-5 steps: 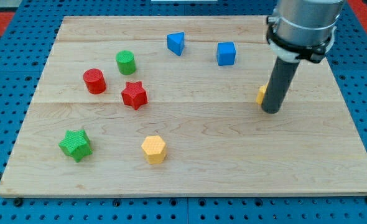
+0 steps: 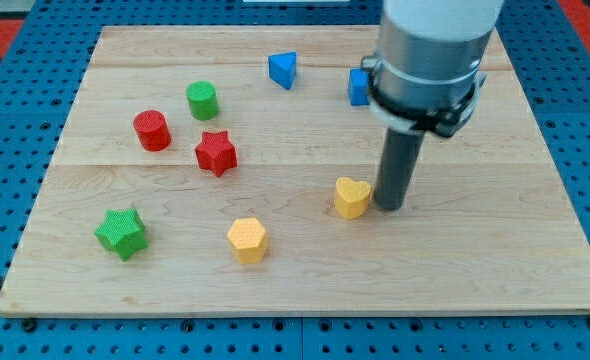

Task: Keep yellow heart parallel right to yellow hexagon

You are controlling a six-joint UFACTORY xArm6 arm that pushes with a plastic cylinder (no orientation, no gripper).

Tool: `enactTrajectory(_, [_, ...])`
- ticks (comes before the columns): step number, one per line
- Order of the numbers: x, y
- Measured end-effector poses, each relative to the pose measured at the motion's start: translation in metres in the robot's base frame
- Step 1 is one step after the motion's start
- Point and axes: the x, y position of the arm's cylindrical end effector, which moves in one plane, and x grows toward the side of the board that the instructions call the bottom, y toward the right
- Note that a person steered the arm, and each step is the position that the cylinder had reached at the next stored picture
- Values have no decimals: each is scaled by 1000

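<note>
The yellow heart (image 2: 351,197) lies on the wooden board right of centre. The yellow hexagon (image 2: 247,240) lies to its lower left, near the board's bottom edge. My tip (image 2: 389,206) rests on the board just right of the heart, touching or almost touching its right side. The arm's grey body hangs over the upper right of the board.
A red star (image 2: 215,152), a red cylinder (image 2: 152,130) and a green cylinder (image 2: 202,100) stand at the upper left. A green star (image 2: 121,232) lies at the lower left. A blue triangle (image 2: 283,69) and a partly hidden blue cube (image 2: 357,86) are at the top.
My tip has moved left and down the view, pushing the yellow heart from the right side towards the centre, closer to the hexagon. The arm now hides part of the blue cube.
</note>
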Motion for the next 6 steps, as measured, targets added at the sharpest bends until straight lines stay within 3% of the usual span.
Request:
enactTrajectory(1, [-22,16])
enactTrajectory(2, [12,-65])
enactTrajectory(3, [41,-49])
enactTrajectory(4, [16,-57])
enactTrajectory(5, [17,-137])
enactTrajectory(6, [34,-103])
